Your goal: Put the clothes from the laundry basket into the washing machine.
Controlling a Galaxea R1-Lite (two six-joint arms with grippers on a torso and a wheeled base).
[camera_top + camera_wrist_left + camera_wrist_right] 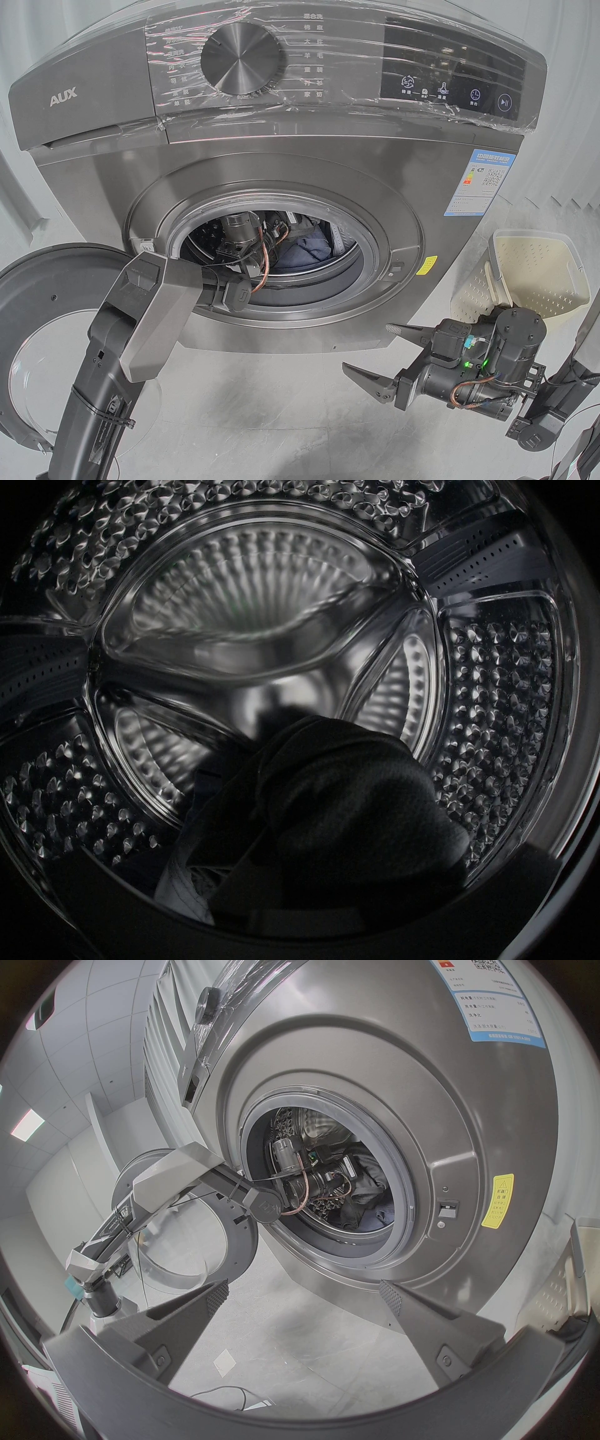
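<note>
- Washing machine (pixel 325 162): door (pixel 44 294) open.
- Dark clothes (pixel 350 805): lying in drum btm.
- L arm (pixel 156 300): wrist inside drum; jaws nearly closed.
- R gripper (pixel 365 348): jaws apart, empty, near laundry basket (pixel 475 294).

The washing machine (pixel 294 162) is silver-grey; its drum (pixel 500 686) bears rows of embossed dimples. The clothes (pixel 306 247) inside are black and dark blue. At the opening's four o'clock is a yellow sticker (pixel 427 265), at two o'clock a blue-edged label (pixel 480 182). The laundry basket (pixel 475 294) is cream, dotted with holes.
</note>
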